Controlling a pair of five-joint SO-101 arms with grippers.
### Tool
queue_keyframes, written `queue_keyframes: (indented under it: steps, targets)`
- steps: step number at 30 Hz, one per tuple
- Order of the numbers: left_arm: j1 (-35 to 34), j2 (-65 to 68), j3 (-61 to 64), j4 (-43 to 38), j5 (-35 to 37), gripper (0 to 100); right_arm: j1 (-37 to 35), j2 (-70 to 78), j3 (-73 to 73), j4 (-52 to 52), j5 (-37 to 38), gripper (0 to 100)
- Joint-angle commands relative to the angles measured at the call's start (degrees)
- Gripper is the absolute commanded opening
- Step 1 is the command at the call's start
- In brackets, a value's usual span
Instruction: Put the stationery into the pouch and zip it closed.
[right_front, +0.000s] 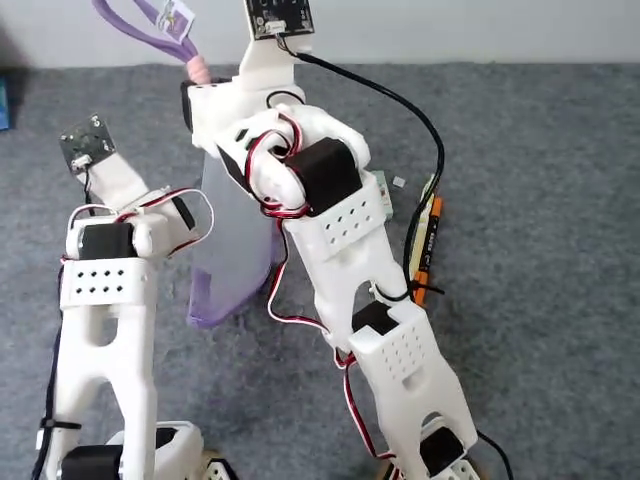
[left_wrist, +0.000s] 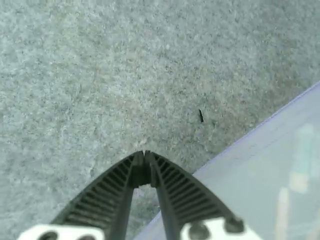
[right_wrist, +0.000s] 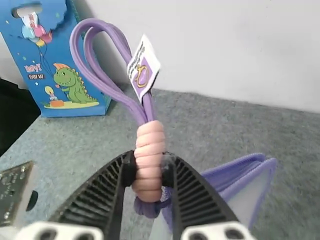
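Note:
The translucent pouch (right_front: 236, 240) with purple edging hangs tilted, lifted off the grey carpet between the two arms. My right gripper (right_wrist: 148, 175) is shut on the pink pull (right_wrist: 148, 150) at the pouch's top, where a purple cord loop (right_wrist: 100, 65) with a paper tag (right_wrist: 142, 67) sticks up. The pouch body (right_wrist: 245, 180) hangs beneath. My left gripper (left_wrist: 144, 156) is shut on nothing, low over the carpet right beside the pouch's edge (left_wrist: 260, 185); pale shapes show through its wall. An orange pen (right_front: 430, 240) and a pale yellow stick lie on the carpet right of the right arm.
A blue gift bag (right_wrist: 60, 60) with a dinosaur stands by the white wall at the back left. A black cable (right_front: 400, 100) runs over the right arm (right_front: 340, 220) down to the pen. The left arm (right_front: 105, 270) stands left of the pouch.

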Motion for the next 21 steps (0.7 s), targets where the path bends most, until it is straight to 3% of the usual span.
queue_keyframes:
  steps: [1,5,10,21]
  targets:
    - [-3.08,-0.97,-2.95,1.05,-3.43,1,-0.66,-4.7,-1.05,6.11,-0.7,0.9]
    - [-7.21,-0.97,-7.52,6.59,-5.71,1,-0.31,-6.99,-1.05,10.59,-0.7,0.9]
    - [-7.03,-0.97,-14.9,17.49,-8.7,1,-0.22,-9.45,-0.97,15.34,-0.79,0.9]
    - [6.15,-0.97,-21.41,31.65,-12.13,1,7.78,-12.7,-0.79,16.22,-3.69,0.8]
